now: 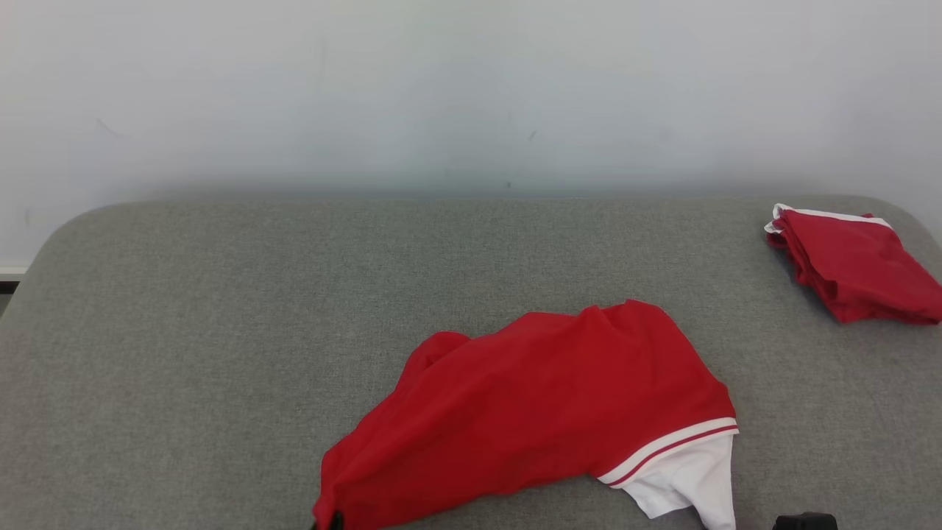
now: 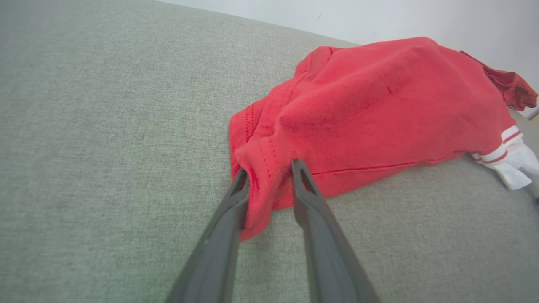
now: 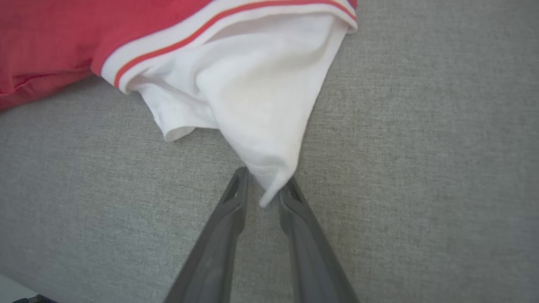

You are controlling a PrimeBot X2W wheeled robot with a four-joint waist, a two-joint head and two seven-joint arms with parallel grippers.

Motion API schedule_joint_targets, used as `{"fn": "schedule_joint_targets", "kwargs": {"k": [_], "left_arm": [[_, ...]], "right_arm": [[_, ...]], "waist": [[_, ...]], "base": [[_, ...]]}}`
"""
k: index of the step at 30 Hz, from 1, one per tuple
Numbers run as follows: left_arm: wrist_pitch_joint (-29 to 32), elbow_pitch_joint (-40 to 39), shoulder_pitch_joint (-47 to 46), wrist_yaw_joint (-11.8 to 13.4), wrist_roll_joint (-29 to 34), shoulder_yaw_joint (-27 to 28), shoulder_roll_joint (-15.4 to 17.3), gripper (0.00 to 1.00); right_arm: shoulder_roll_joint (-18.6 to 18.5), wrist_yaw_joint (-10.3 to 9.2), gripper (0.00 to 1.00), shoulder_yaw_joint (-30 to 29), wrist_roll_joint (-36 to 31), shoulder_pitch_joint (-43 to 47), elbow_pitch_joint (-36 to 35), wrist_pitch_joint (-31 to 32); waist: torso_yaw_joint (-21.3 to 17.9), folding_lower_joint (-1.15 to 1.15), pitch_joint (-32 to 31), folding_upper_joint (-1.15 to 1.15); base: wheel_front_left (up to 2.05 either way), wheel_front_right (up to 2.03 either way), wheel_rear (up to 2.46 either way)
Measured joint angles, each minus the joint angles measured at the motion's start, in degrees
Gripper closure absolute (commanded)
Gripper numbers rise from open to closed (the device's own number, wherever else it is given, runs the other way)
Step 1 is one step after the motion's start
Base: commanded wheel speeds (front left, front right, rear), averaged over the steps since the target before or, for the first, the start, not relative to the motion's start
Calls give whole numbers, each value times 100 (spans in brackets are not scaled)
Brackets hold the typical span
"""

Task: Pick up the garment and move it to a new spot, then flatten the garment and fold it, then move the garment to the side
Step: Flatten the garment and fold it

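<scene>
1. Red cloth with a white part, the garment (image 1: 530,397) lies crumpled on the near middle of the grey woven surface (image 1: 221,331); it is not flat, with a hump in the middle and loose folds.
2. At the far right corner of the surface rests a second red garment (image 1: 854,265), already folded and well apart from the first one.
3. In its wrist view the left gripper (image 2: 269,168) has a bunched red corner between its jaws; both fingers touch the cloth, and I judge the jaws still closing on it.
4. The right gripper (image 3: 265,176) is closing on the pointed tip of the white part (image 3: 252,97) in the same way; the jaws are narrow and the tip sits between them.
5. My judgement of the step: this is the first one, the pick-up, with two opposite ends being taken and the garment not yet lifted.
6. The next move calls for raising both ends together and evenly; if one end slips out, the cloth will hang from one side and land crumpled again; the new spot should also stay away from the folded piece.
</scene>
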Motion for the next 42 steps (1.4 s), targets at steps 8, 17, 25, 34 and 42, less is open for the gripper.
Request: {"fn": "schedule_joint_targets", "kwargs": {"k": [8,17,25,34,42], "left_arm": [[0,-343,271,0,-60,-77,126,100],[0,-1302,705,0,5,18,482,100],[231,-1797,-725,-1,-335,-669,1308,100],[1131,-2067,-3915,-1,-2195,-1658,2335,100],[1613,-1360,-7088,-1,-3292,-2081,2610,100]], "right_arm": [[19,0,100,129,1163,216,-275,-40],[-453,0,100,146,2052,710,-1772,365],[-742,0,100,-208,2366,-66,-2568,904],[-753,0,100,-790,2704,-2803,-2073,1452],[-309,-1,100,-955,2419,-6369,-655,1952]], "waist": [[30,0,-74,0],[-58,0,-112,0],[-83,0,45,0],[-93,2,664,0],[-147,3,1557,1]], "base": [[0,0,0],[0,0,0],[0,0,0],[0,0,0],[0,0,0]]}}
